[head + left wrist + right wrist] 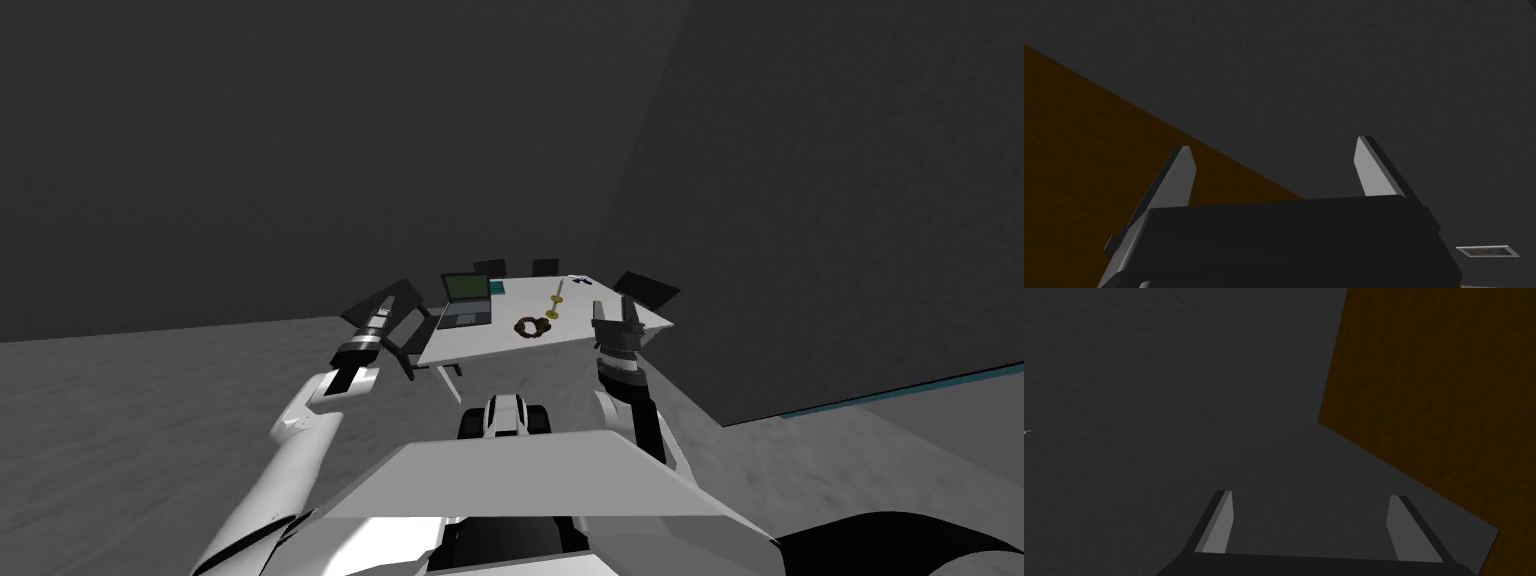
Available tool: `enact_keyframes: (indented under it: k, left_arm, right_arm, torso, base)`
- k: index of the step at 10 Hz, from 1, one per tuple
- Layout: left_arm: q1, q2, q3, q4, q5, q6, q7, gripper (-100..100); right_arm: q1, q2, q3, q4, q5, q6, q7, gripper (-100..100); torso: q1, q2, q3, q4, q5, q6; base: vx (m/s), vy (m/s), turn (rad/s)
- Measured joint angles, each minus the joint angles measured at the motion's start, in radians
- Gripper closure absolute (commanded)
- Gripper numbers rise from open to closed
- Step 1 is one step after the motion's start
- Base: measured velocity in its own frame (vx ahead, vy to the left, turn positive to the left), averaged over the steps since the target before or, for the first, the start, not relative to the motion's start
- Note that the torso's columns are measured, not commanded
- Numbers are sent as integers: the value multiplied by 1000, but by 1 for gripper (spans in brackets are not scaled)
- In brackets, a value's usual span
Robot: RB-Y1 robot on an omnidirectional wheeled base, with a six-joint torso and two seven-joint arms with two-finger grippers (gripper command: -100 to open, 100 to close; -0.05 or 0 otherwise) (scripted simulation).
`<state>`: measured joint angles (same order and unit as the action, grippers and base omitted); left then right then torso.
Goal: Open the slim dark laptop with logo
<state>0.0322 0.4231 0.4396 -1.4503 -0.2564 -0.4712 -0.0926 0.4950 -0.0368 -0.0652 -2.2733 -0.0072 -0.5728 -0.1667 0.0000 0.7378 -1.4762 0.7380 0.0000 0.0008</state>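
Note:
A slim dark laptop (pixel 466 300) sits on the left part of a white table (pixel 480 345) ahead of me. Its lid stands upright and shows a greenish screen. My left gripper (pixel 388 300) is raised left of the table, short of the laptop and apart from it. The left wrist view shows that gripper (pixel 1274 150) open, with nothing between its fingers. My right gripper (pixel 612 310) is held up by the table's right corner. In its own wrist view the right gripper (pixel 1311 494) is open as well, holding nothing.
On the table lie a brown ring (pixel 532 326), a gold candlestick (pixel 558 295), a teal book (pixel 497 288) and small items (pixel 578 279). Dark chairs (pixel 648 288) stand around it, one (pixel 400 335) beside my left arm. Grey floor lies between me and the table.

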Motion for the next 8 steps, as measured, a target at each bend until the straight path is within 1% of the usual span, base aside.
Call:
enact_keyframes:
  k: [1,2,3,4,5,6,7,8]
  left_arm:
    - [-9,2,12,27,-7,10,-2,-100]
    - [-40,16,30,70,-15,13,-4,-100]
    - [-50,19,40,97,-20,17,-5,-100]
    - [-68,32,57,124,-27,25,-4,-100]
    - [-87,42,66,161,-31,28,-3,-100]
    - [-118,57,81,208,-37,30,-4,-100]
    - [-151,77,100,247,-45,41,-3,-100]
    - [-159,87,109,276,-47,48,2,-100]
  right_arm:
    - [0,0,0,0,0,0,0,0]
    - [0,0,0,0,0,0,0,0]
    - [0,0,0,0,0,0,0,0]
    - [0,0,0,0,0,0,0,0]
    - [0,0,0,0,0,0,0,0]
    - [0,0,0,0,0,0,0,0]
    - [0,0,0,0,0,0,0,0]
    - [0,0,0,0,0,0,0,0]
  torso:
    - [1,0,0,0,0,-2]
    - [0,0,0,0,0,0]
    - [0,0,0,0,0,-2]
    - [0,0,0,0,0,0]
    - [0,0,0,0,0,-1]
    - [0,0,0,0,0,0]
    - [1,0,0,0,0,0]
    - [1,1,1,0,1,-2]
  base:
    - [-11,29,-192]
    - [-8,25,-120]
    - [-10,21,-185]
    - [-8,21,-135]
    - [-5,18,-217]
    - [-11,43,-324]
    - [-13,45,-141]
    - [-9,35,-186]
